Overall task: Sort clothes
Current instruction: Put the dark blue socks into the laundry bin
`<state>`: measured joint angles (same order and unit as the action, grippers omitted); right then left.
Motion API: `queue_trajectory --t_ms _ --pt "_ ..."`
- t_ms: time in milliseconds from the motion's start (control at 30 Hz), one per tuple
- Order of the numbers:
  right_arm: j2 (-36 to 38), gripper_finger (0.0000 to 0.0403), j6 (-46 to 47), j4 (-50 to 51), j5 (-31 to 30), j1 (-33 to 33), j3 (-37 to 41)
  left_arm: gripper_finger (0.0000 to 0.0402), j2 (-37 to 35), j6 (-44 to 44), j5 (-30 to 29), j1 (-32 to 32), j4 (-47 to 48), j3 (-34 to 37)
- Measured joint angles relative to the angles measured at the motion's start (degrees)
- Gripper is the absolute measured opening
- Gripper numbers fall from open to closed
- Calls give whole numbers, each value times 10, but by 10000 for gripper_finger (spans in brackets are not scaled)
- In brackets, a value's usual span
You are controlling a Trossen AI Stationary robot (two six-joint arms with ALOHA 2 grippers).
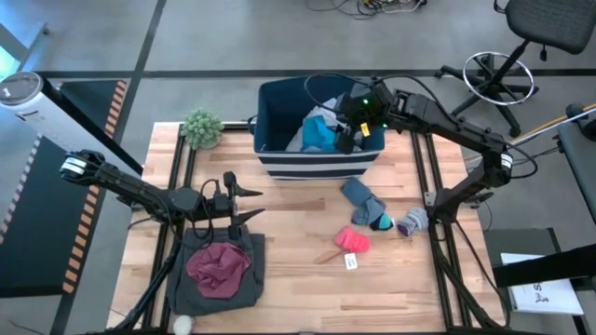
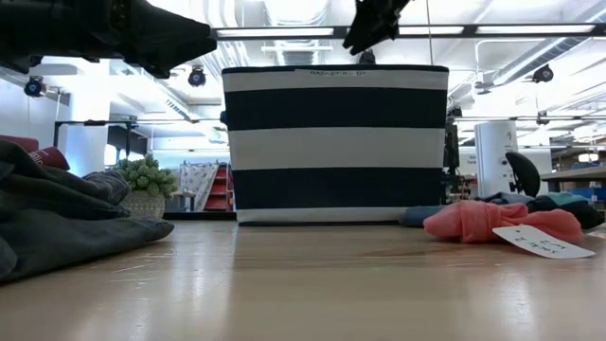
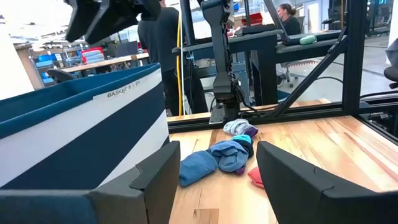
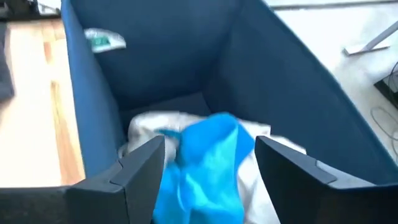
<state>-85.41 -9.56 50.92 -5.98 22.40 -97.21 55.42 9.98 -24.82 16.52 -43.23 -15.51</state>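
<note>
Nearest the front edge of the worktop point(image 1: 307, 298), at about seven o'clock in the overhead view, a maroon garment point(image 1: 218, 267) is lying crumpled on top of a dark grey garment point(image 1: 212, 279) that is spreading flat beneath it. Just beyond that pile, the left pincer point(image 1: 250, 203) is hovering over bare wood with its fingers spread and nothing between them, pointing toward three o'clock. Toward five o'clock of centre, a pink sock point(image 1: 352, 239) is resting on the wood with a white tag point(image 1: 351, 262) just beside it. Farther out, around three o'clock, a blue sock point(image 1: 361, 197) and a teal-tipped sock point(image 1: 383, 221) are lying touching each other, and a small multicoloured sock point(image 1: 413, 221) is sitting just beside them toward the right edge. At twelve o'clock the navy bin with white stripes point(image 1: 317, 166) is standing upright; inside it a bright blue garment point(image 4: 208, 158) is draping over a white garment point(image 4: 149, 127) on the bin's floor. The right pincer point(image 4: 208, 163) is hanging over the bin's opening with its fingers spread on either side of the blue garment, not pinching it. At eleven o'clock, just left of the bin, a small green plant point(image 1: 202, 127) is sitting at the back corner.
</note>
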Motion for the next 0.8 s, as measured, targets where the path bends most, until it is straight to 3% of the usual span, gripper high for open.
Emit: queue_trajectory --t_ms 367,800 --pt "57 236 58 149 -2 -77 32 189 0 0 0 0 0 0" --pt "141 236 227 131 -46 -225 222 206 0 0 -1 0 0 0"
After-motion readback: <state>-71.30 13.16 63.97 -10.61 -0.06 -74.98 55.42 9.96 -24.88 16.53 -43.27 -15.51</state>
